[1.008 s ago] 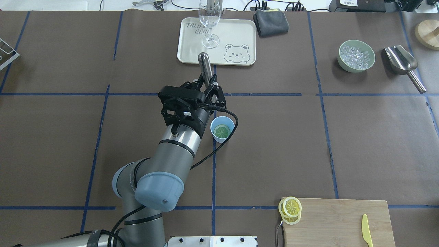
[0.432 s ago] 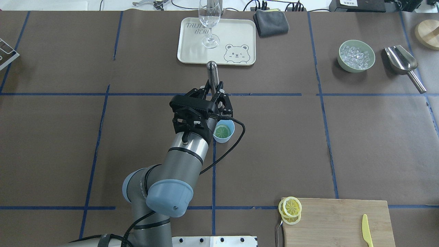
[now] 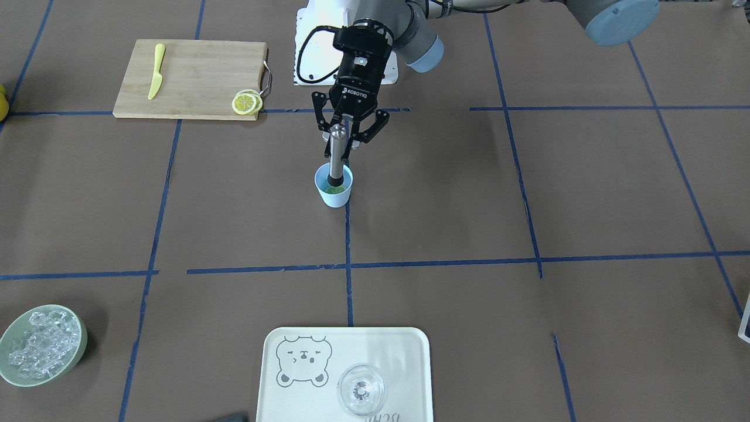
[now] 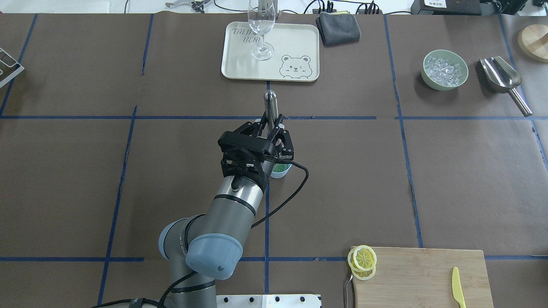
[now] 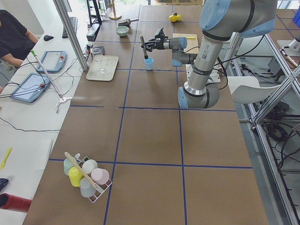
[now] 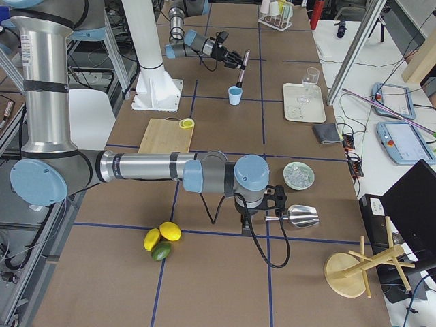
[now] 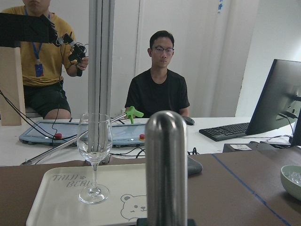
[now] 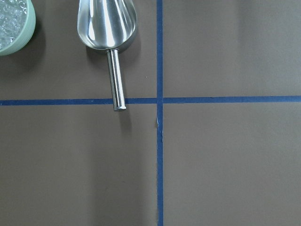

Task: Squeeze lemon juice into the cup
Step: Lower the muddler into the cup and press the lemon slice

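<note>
My left gripper pinches a steel muddler nearly upright. Its long axis runs down from my fingertips into the cup directly beneath, where the lemon lies flat under its foot.

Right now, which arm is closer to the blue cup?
Left. The left gripper sits just above the cup, holding a metal rod into it; the right gripper is far off, by the scoop.
</note>
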Controlling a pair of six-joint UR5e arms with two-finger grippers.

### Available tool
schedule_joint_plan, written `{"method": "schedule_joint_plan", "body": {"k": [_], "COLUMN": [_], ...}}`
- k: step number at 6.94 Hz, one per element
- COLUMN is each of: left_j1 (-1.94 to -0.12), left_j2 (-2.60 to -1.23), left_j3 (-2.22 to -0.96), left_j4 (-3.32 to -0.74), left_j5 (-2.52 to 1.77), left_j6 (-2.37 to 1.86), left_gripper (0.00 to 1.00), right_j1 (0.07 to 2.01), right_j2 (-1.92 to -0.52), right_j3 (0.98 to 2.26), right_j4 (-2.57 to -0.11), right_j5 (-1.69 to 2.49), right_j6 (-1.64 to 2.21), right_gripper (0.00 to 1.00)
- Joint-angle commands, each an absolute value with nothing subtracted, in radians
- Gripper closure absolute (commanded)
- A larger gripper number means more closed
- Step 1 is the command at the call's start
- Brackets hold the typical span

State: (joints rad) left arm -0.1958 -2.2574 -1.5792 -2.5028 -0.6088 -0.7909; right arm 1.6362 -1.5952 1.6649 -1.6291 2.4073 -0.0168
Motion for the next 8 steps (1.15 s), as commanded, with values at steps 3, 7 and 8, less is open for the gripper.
{"method": "schedule_joint_plan", "body": {"k": [3,7,8], "left_j1": [-0.178,-0.178,-0.178], "left_j2": [-2.267,-2.27,-2.272], "left_j3": [-1.549,-1.479,-1.474], "left_j4": [-2.523,-2.59,-2.6], "left_j5": [-0.612,-0.612,-0.612], "left_j6": [-0.77,-0.77,-0.77], "left_gripper": [1.0,1.0,1.0], "right_j1": [1.637,1.635,1.637], "right_j2": [-1.601,-1.6,-1.6], "right_j3": [1.664,1.664,1.664], "right_j4": [-1.629,-1.629,-1.628], "right_j5": [2.405,2.405,2.405], "right_j6": [-0.02,-0.02,-0.02], "right_gripper": [0.0,0.0,0.0]}}
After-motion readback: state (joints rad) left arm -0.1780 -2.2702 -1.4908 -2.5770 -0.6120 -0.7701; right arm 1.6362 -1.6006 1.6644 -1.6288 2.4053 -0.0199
